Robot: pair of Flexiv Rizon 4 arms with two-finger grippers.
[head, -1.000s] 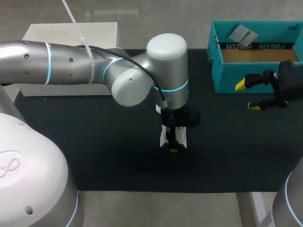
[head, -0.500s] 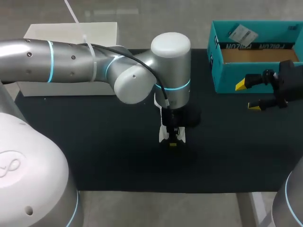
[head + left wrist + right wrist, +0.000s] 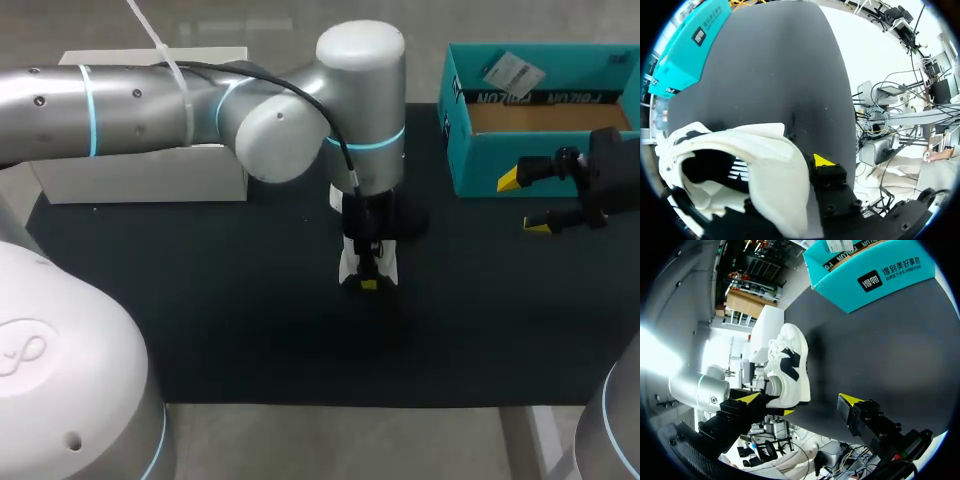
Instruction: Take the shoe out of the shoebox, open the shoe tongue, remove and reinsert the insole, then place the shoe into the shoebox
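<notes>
- Shoe [image 3: 367,265], white with black side markings, sits at the centre of the head view, over the black mat [image 3: 250,330] and just below the left arm's wrist.
- Left claw [image 3: 367,283] points straight down and is clenched on the shoe. One yellow-tipped finger [image 3: 822,161] presses the outside of the collar wall in the left wrist view, and the other finger is hidden by the shoe.
- In that same view the shoe [image 3: 765,165] fills the space at the claw, with its dark opening beside the visible finger.
- From the right wrist view the shoe [image 3: 789,367] is about level, sole down and toe to the far side, ahead of the right claw's fingers.
- Shoebox [image 3: 480,165], teal and lidless, is in the upper right of the head view, well apart from the shoe. Its brown floor shows.
- Right claw [image 3: 522,203] is at the right edge, just below the shoebox's front wall, with its fingers spread and nothing between them.
- White box [image 3: 140,180] lies in the upper left, partly behind the left arm.
</notes>
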